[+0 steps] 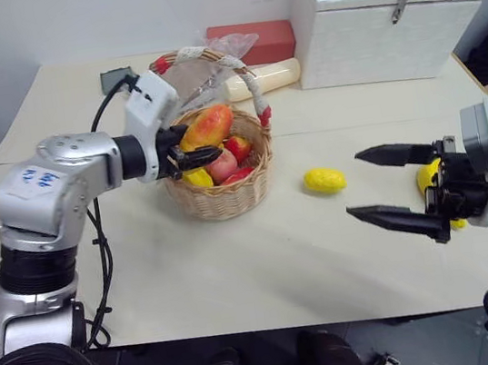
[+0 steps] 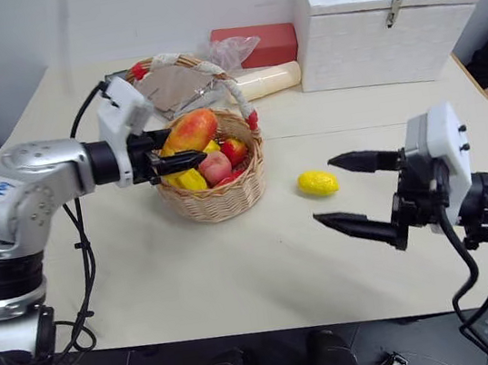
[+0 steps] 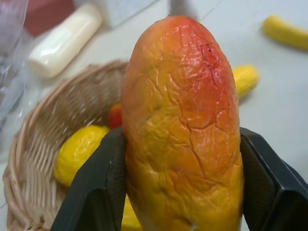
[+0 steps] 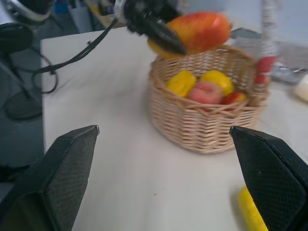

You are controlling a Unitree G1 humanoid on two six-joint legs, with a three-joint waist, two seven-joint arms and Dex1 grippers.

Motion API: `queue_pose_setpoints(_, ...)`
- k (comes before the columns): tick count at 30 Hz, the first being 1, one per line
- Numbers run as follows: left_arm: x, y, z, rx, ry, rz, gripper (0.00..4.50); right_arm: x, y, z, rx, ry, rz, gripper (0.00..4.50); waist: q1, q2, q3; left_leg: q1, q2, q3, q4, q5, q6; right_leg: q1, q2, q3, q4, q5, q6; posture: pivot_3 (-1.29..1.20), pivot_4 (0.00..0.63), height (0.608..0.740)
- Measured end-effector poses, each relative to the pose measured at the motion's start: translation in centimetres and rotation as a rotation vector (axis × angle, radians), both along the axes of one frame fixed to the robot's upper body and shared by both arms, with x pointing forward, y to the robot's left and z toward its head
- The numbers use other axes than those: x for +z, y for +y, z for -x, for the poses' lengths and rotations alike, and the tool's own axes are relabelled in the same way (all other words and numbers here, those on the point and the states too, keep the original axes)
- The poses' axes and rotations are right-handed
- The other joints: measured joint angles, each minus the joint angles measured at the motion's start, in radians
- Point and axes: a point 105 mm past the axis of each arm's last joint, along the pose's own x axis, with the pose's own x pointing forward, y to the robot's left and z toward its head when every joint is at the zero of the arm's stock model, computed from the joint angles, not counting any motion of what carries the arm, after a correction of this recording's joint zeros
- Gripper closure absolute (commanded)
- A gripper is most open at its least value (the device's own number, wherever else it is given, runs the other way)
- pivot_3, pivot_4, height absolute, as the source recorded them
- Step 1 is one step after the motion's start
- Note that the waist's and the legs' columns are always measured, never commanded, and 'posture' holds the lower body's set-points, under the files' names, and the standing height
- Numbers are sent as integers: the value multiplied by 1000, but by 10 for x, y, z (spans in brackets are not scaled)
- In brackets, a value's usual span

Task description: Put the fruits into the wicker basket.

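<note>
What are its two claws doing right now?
Left gripper: closed on the oblong orange-red mango, above the round wicker basket.
Right gripper: open, holding nothing.

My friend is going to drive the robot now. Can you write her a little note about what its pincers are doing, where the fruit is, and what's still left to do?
Left pincer: shut on the mango, held up over the wicker basket, not dropped in yet.
Right pincer: open and empty, hanging above the table, pointing toward the lemon.
Done: yellow, pink and red fruits are already in the basket.
Left: let the mango go into the basket. Then pick up the lemon, lying on the table between the basket and the right pincer, and the banana, on the table partly hidden behind that pincer.
</note>
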Motion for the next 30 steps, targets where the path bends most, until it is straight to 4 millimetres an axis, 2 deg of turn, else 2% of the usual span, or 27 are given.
queue_pose_setpoints(6, -11, 0, -11, 31, 7, -21, 26, -4, 4, -4, -8, 10, 8, 0, 5, 0, 0, -1, 0, 0, 0, 1, -1, -1, 0, -2, -1, -1, -1, 0, 150, 740)
queue_pose_setpoints(10, -6, 4, -11, 11, 25, 41, 26, -9, 0, -4, -40, 27, 8, 0, 5, -1, 1, -1, 0, 0, 1, 1, 0, -1, -1, -2, -2, 0, -1, 0, 150, 740)
queue_pose_setpoints(13, 11, 4, 2, -87, 12, 155, 26, -17, -16, -3, -126, 58, 6, 0, 7, -1, 1, -2, 0, -1, 1, 1, 0, -1, -1, -1, -1, 0, -1, 0, 150, 740)
queue_pose_setpoints(18, 23, 6, 46, -382, -10, 203, 26, -35, -57, 7, -337, 121, -23, 0, 6, -1, 1, -1, 0, 0, 0, 1, 0, 0, -1, -2, -1, 0, -1, 0, 150, 740)
queue_pose_setpoints(23, 19, 21, 93, -669, 17, 71, 26, -47, -96, 22, -534, 154, -15, 0, 3, -1, 1, 3, 0, 2, 0, 0, 0, 0, 0, -2, -2, 0, -1, 0, 150, 740)
queue_pose_setpoints(26, 19, 20, 99, -738, -5, 37, 26, -50, -99, 18, -549, 153, 3, 0, 4, 0, 0, 4, 0, 2, 0, -3, 5, 1, -1, 0, -3, 0, -2, 0, 150, 740)
queue_pose_setpoints(30, 15, 11, 96, -766, -20, 54, 26, -57, -80, -6, -470, 117, 94, 0, 0, 0, 0, 3, 0, 2, 0, -2, 5, 0, -1, 4, -3, 0, -3, 0, 150, 740)
